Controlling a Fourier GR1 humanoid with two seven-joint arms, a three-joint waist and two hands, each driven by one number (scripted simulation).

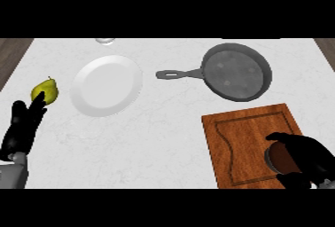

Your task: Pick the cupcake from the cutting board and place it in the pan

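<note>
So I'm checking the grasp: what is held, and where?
The right hand curls its fingers around the cupcake's side; the left hand holds nothing.

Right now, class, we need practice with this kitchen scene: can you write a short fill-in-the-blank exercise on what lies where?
1. The right hand is curled round the cupcake above the ____ board.
2. The pan has its handle pointing toward the white ____.
3. The yellow-green pear lies beside the robot's ____ hand.

Missing words: cutting; plate; left

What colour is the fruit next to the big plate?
The pear is yellow-green, sitting left of the white plate. The head view shows it.
</note>
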